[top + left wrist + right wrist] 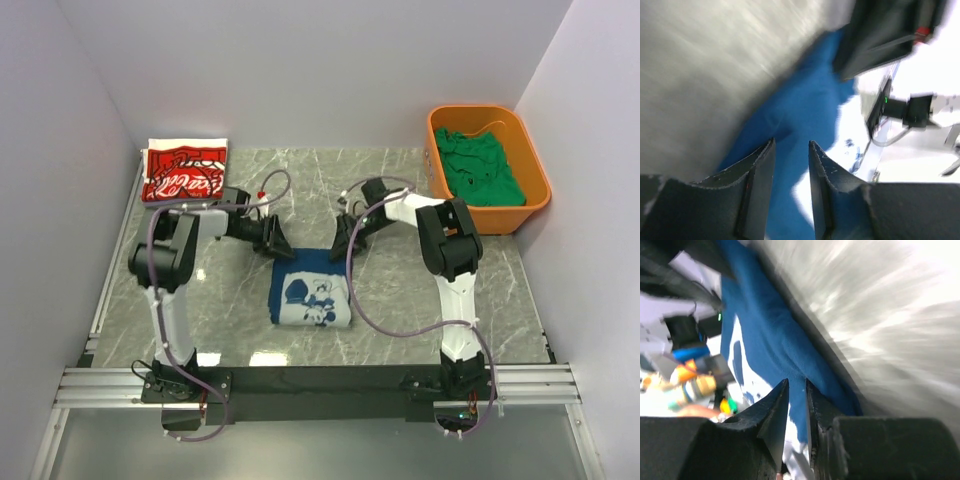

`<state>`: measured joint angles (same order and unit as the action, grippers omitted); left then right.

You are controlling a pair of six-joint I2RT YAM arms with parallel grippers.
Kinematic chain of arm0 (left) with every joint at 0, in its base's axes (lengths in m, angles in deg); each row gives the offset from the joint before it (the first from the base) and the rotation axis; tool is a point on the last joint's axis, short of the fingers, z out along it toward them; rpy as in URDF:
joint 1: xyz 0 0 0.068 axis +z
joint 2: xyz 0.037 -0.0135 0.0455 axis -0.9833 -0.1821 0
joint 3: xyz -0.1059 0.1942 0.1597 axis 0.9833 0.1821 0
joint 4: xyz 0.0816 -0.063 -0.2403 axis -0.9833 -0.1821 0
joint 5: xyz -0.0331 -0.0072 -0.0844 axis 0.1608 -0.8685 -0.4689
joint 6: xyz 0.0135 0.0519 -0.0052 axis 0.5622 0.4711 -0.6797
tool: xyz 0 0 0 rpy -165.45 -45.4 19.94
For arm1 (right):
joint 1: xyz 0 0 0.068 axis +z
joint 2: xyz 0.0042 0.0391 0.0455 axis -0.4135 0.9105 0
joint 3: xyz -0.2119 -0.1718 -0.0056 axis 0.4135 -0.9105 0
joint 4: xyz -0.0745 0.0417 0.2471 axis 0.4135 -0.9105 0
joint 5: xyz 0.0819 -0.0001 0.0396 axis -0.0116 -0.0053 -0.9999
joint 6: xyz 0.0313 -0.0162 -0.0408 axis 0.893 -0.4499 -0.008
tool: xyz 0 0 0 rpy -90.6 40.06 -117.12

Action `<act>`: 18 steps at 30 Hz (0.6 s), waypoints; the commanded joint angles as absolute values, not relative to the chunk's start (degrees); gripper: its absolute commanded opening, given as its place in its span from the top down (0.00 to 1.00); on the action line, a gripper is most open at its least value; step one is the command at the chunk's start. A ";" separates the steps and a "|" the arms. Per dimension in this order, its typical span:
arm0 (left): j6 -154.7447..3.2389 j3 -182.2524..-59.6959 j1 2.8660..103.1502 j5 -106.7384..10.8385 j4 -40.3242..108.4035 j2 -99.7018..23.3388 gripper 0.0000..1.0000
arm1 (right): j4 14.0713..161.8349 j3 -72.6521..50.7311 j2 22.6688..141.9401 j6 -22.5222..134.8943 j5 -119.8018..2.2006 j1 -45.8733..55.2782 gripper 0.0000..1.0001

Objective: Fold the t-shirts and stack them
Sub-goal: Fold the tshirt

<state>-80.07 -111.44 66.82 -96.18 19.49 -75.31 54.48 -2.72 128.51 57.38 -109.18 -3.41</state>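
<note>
The navy blue t-shirt point(312, 290) lies folded at mid-table, white cartoon print up. My left gripper point(277, 243) is at its far left corner. In the left wrist view its jaws stand apart over blue cloth point(805, 100), with nothing pinched between the fingertips point(771, 146). My right gripper point(344, 240) is at the far right corner. Its jaws show a narrow gap, and its tips rest against the blue cloth point(775, 330) with no fold caught between them. The red t-shirt point(184, 171) lies folded at the back left. The green t-shirt point(481, 166) is bunched in the tub.
The orange tub point(535, 165) stands at the back right against the wall. White walls close in the grey marble table point(220, 300) on three sides. Both arm bases sit on the rail point(320, 385) at the near edge.
</note>
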 commanded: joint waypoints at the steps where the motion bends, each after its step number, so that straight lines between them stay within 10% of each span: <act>1: -82.46 -123.37 69.05 -94.98 21.93 -83.67 0.62 | 52.70 5.57 130.77 56.05 -102.58 -5.88 0.72; 9: -78.50 -138.98 70.81 -96.37 17.79 -87.42 0.62 | 49.26 16.68 130.53 52.10 -97.74 -7.02 0.73; 18: -85.87 -116.42 69.41 -103.58 21.11 -64.74 0.56 | 63.71 -8.57 108.13 62.36 -108.36 -2.81 0.55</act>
<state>-82.13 -121.99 70.89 -99.24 19.25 -70.41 54.66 0.39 116.79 57.10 -102.84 -6.08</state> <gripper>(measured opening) 0.431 0.418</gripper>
